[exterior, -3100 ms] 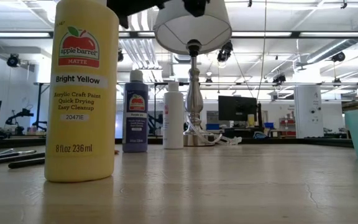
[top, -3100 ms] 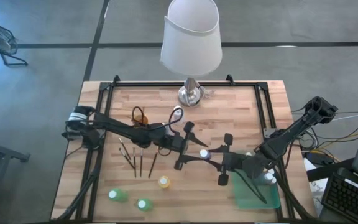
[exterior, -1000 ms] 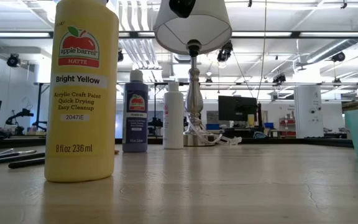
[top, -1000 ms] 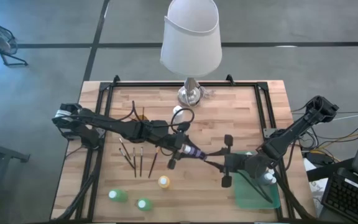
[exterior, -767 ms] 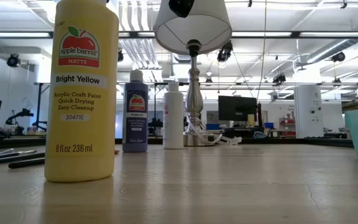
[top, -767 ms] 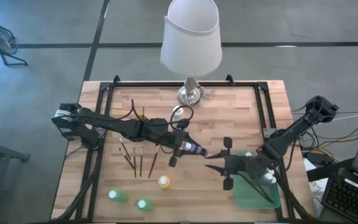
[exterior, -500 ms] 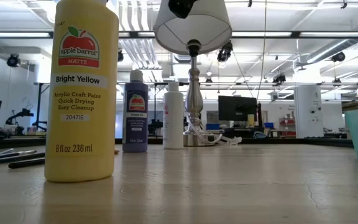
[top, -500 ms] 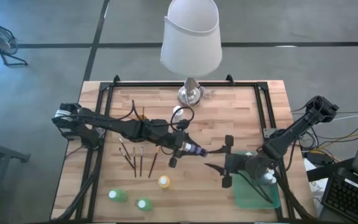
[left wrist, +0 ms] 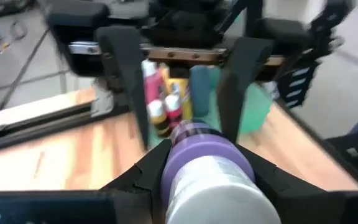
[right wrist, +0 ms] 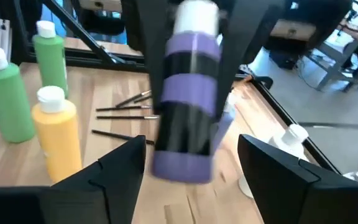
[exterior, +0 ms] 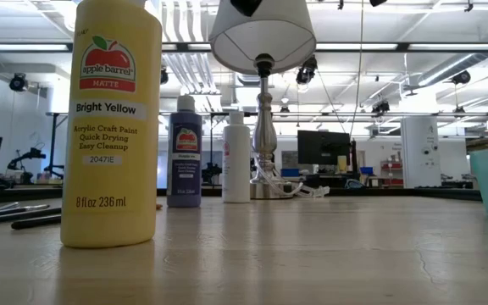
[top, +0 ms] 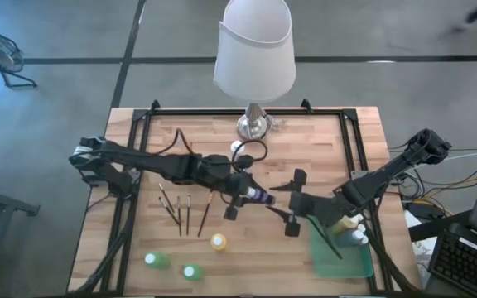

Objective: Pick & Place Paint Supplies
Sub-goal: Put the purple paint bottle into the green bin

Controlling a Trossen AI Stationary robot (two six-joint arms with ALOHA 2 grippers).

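A purple paint bottle (top: 259,197) with a white cap hangs over the middle of the table, and my left gripper (top: 249,196) is shut on it. Its cap end points back toward my left wrist and its base toward my right gripper (top: 276,201). My right gripper is open. In the right wrist view the bottle's base (right wrist: 182,165) lies between its two fingertips with a gap on each side. A yellow bottle (top: 218,242), two green bottles (top: 156,260) and several dark paintbrushes (top: 185,213) stand or lie on the near left of the table. My left gripper pinches the purple bottle's two sides (left wrist: 169,165) between its two fingers. The fingers (right wrist: 146,68) lie along the bottle, coming nearly level from the table's left. The bottle is lifted clear of the table and lies about level.
A flat green tray (top: 342,257) at the near right holds several bottles (top: 356,236). A lamp with a white shade (top: 255,58) stands at the far middle, with a white bottle (top: 237,149) near its foot. A black frame (top: 350,141) edges the table.
My right gripper has opened partway at the base of the purple bottle. My left gripper has closed on the bottle.
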